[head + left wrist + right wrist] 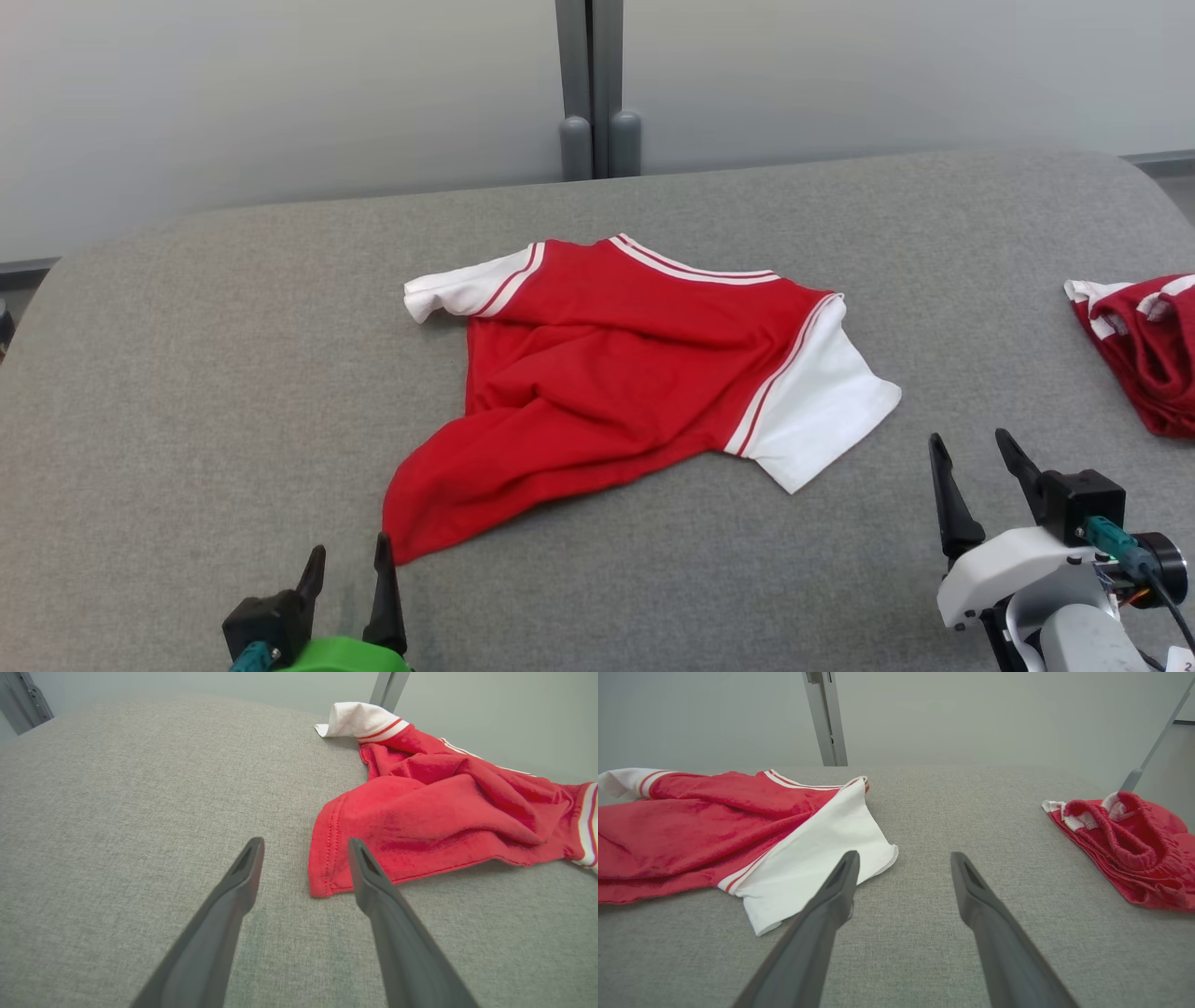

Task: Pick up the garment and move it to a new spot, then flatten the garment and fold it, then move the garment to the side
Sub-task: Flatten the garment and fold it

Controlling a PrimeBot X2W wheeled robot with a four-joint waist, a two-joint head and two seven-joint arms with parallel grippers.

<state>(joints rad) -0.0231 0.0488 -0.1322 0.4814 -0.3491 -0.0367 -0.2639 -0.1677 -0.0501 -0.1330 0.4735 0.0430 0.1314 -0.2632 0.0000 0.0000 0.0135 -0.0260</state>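
A red T-shirt [607, 373] with white sleeves lies rumpled in the middle of the grey padded table [187, 373]; its hem corner [327, 877] points toward me. My left gripper [347, 565] stands open just in front of that corner, nothing between its fingers [243, 872]. My right gripper [971, 457] is open too, to the right of the white right sleeve [822, 858], which lies flat beside its left finger. The shirt's other white sleeve [359, 721] is curled at the far left.
A second red and white garment [1144, 345] lies bunched at the table's right edge [1125, 858]. A grey post [590, 89] and pale wall stand behind the table. Bare grey surface stretches left of the shirt.
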